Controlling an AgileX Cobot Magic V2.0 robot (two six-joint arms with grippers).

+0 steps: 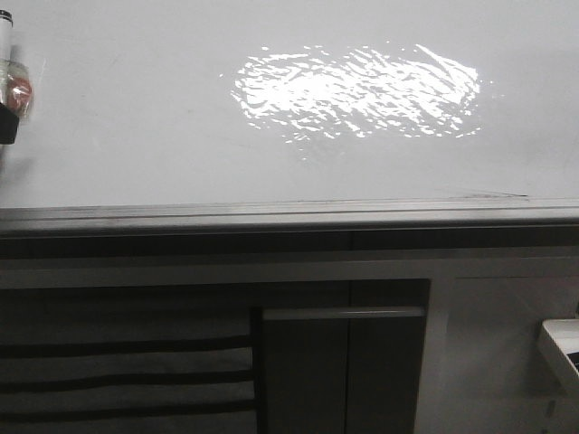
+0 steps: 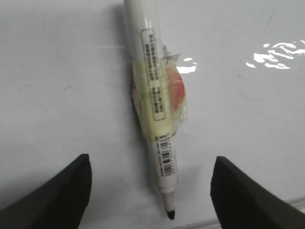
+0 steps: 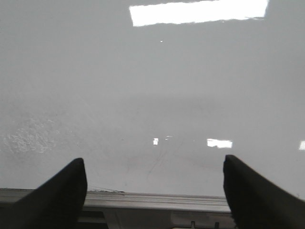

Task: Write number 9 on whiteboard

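White marker [image 2: 155, 105], cut off above, lies between left pincer [image 2: 151, 191] fingers.

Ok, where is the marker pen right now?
The marker lies on the whiteboard at its far left edge in the front view, between the open left gripper's fingers, tip toward the board's metal rail.

The whiteboard [image 1: 136, 117] fills the upper half of the front view, glossy and pale, with a bright rippled glare patch [image 1: 357, 90] right of centre and a grey metal edge rail [image 1: 289, 215] running along its lower border. At the far left edge a white marker [image 1: 7, 77] with a black end and a bit of clear tape over something orange lies against the board, partly cut off by the frame. Below the rail stand grey cabinet fronts [image 1: 344, 362] with a pale horizontal handle [image 1: 344, 313] and dark slats [image 1: 127, 375] to the left.
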